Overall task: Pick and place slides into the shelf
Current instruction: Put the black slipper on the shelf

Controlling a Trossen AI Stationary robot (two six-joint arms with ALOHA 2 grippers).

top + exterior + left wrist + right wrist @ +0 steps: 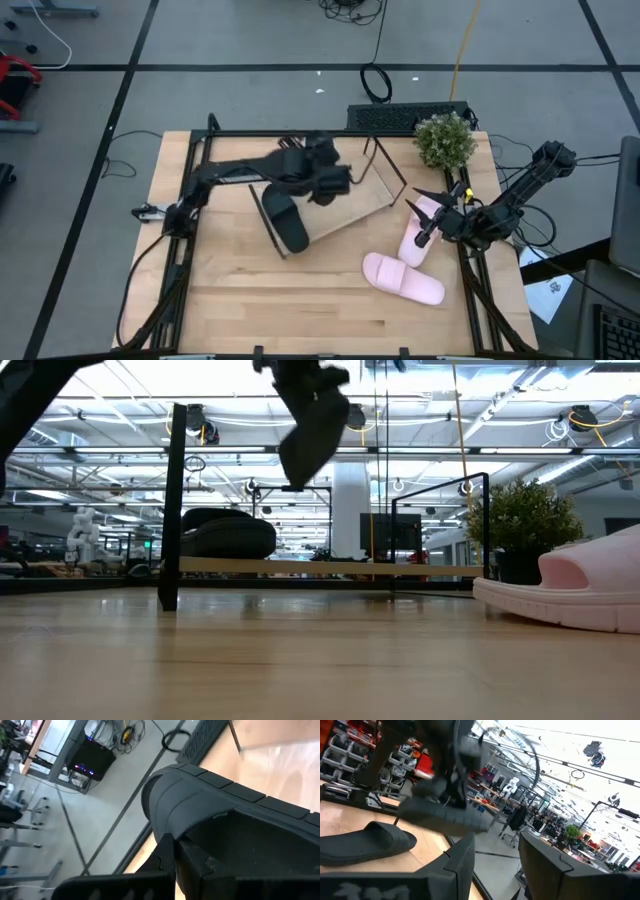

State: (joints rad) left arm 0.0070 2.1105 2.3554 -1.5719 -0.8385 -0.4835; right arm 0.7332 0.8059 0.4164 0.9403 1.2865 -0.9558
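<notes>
A light wooden tabletop point(300, 300) sits on grey concrete floor point(250, 40) crossed by dark lines, beneath bright white ceiling strip lights point(560, 465).

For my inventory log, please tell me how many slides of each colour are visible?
Black slides: 2, one on the shelf, one in the left gripper
Pink slides: 2, both on the table
Total: 4
</notes>
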